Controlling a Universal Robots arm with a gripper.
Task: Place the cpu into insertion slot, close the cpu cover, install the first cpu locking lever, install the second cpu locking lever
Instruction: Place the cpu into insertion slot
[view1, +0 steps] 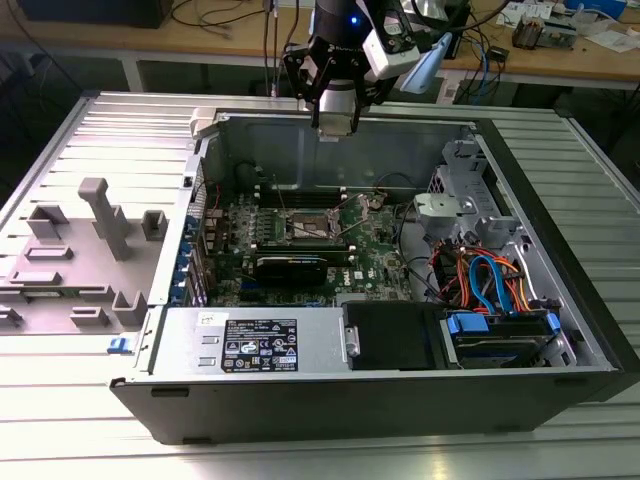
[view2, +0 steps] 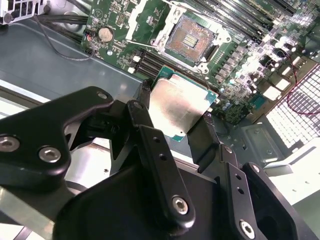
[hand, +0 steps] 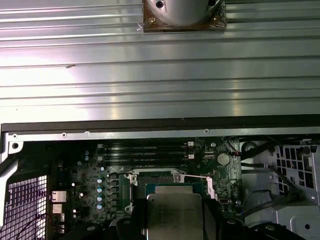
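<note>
Silvery-grey metal is what's turned toward the wrist cameras: the cpu is carried lid side up, with a strip of green edge showing on the side nearest the insertion slot. It's square, so no real long axis can be picked out. In the first wrist view the cpu is seen with its edges roughly parallel to the edges of the insertion slot.

The gripper is clamped on the chip, and the black fingers are pressed against two opposite edges.

In the exterior view the gripper is seen up over the far wall of the open case, higher than the rim. The insertion slot sits well apart from it, down on the green motherboard.

The slot's dark contact field is left exposed inside its silvery rim. It's hemmed in by the long memory slots along one edge, and in the exterior view by a black card on the near side. A bundle of red, blue and orange cables is packed in toward the case's corner at the exterior view's right. The case itself is set on a ribbed metal table.
</note>
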